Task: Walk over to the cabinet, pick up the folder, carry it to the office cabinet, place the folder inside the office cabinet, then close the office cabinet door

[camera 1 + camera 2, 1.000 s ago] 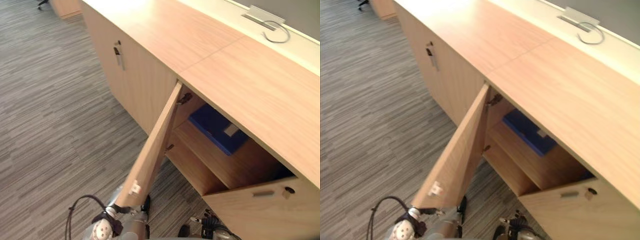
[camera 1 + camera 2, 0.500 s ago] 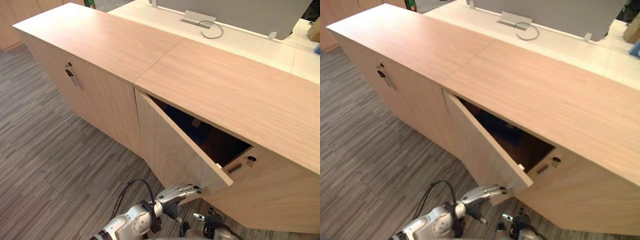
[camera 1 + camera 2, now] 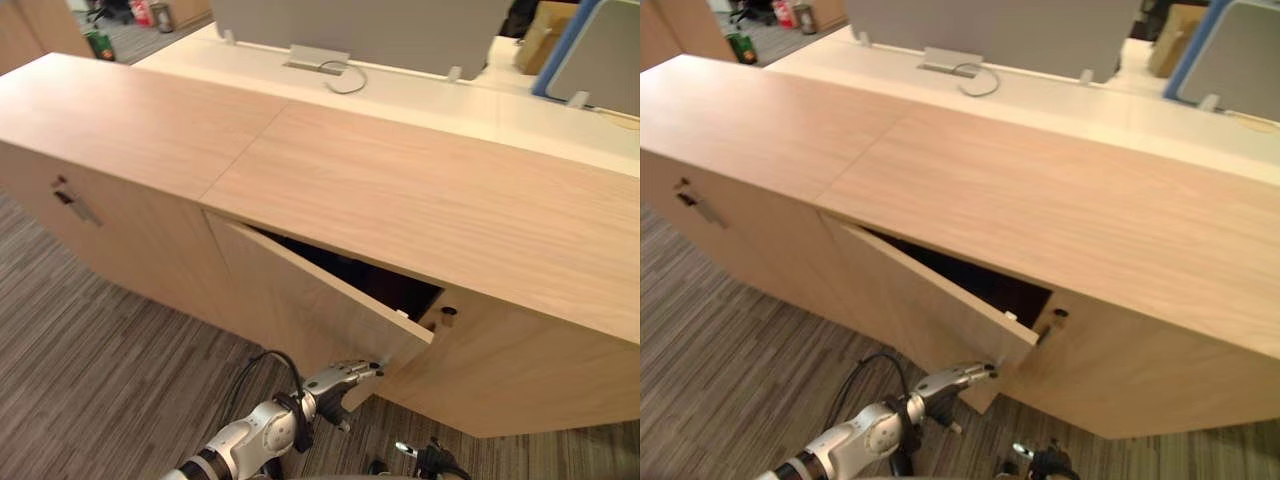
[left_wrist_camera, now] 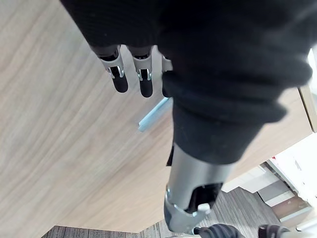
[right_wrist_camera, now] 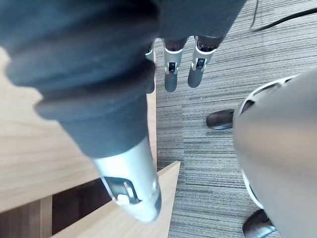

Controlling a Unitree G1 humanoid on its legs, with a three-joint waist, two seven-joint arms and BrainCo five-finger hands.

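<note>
1. Left eye view: the office cabinet (image 3: 420,190) has its door (image 3: 290,305) ajar. A dark wedge of gap runs under the cabinet's top edge and is widest at the door's free corner.
2. The folder is in neither robot hand. The gap is too dark to read, so treat "inside the cabinet" as a judgement only.
3. Slipping is the main risk. The left robot hand (image 3: 345,378) meets the door by its handle, near its free edge, so a push angled sideways could let the fingertips slide off past the edge.
4. Pinching is the second risk. If the fingertips drift round the free edge as the gap narrows, the door will trap them against the frame.
5. A folder edge jutting past the shelf would stop the door short, so watch for a rebound.
6. Pose: the left arm reaches up from the lower left, its fingers (image 4: 119,74) straight and flat on the door face, holding nothing.
7. The right robot hand (image 5: 170,79) hangs over the carpet beside the door edge, fingers loose and empty.
</note>
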